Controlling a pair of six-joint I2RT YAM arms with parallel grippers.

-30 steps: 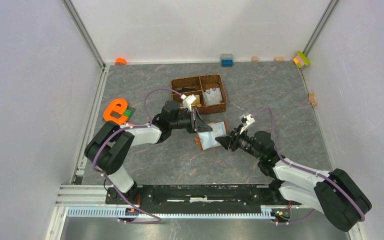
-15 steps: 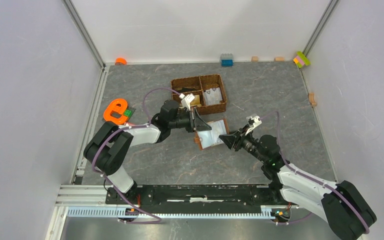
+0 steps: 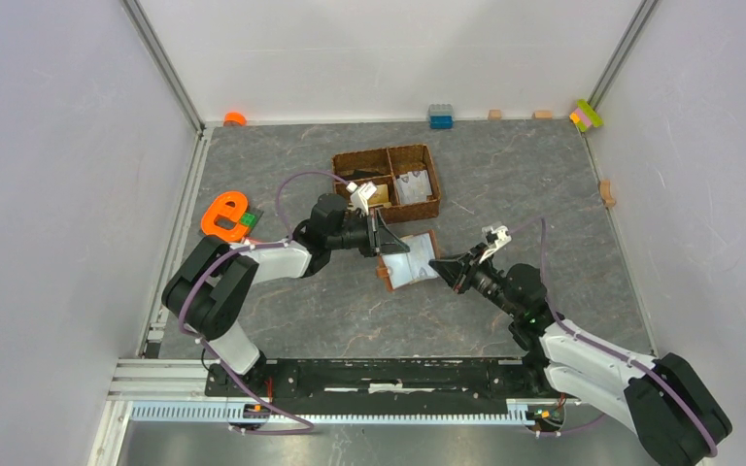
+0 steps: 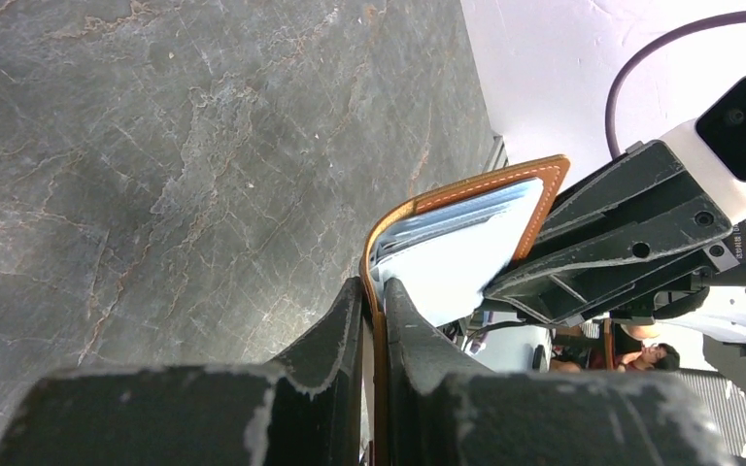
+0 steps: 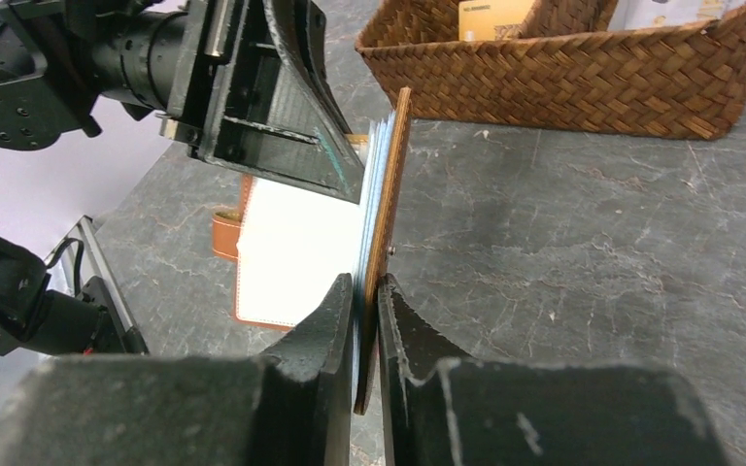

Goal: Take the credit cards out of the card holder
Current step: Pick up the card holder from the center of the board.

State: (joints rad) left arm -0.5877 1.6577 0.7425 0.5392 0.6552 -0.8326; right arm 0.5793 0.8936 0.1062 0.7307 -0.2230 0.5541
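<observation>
The card holder (image 3: 410,262) is open between the two arms, brown outside and pale grey-blue inside. My left gripper (image 3: 386,249) is shut on its left flap; in the left wrist view (image 4: 374,283) the brown edge (image 4: 466,194) runs between the jaws. My right gripper (image 3: 437,266) is shut on the right flap, which stands upright in the right wrist view (image 5: 367,280) with pale pocket edges (image 5: 373,184). A gold-tan credit card (image 3: 377,194) and a pale card (image 3: 413,186) lie in the basket. No card shows sticking out of the holder.
The brown woven basket (image 3: 427,209) stands just behind the holder and also shows in the right wrist view (image 5: 563,87). An orange letter shape (image 3: 223,216) lies at the left. A blue brick (image 3: 440,116) and small blocks (image 3: 587,115) line the back wall.
My right arm has moved only a little, its gripper staying at the holder's right edge. The left arm has barely moved.
</observation>
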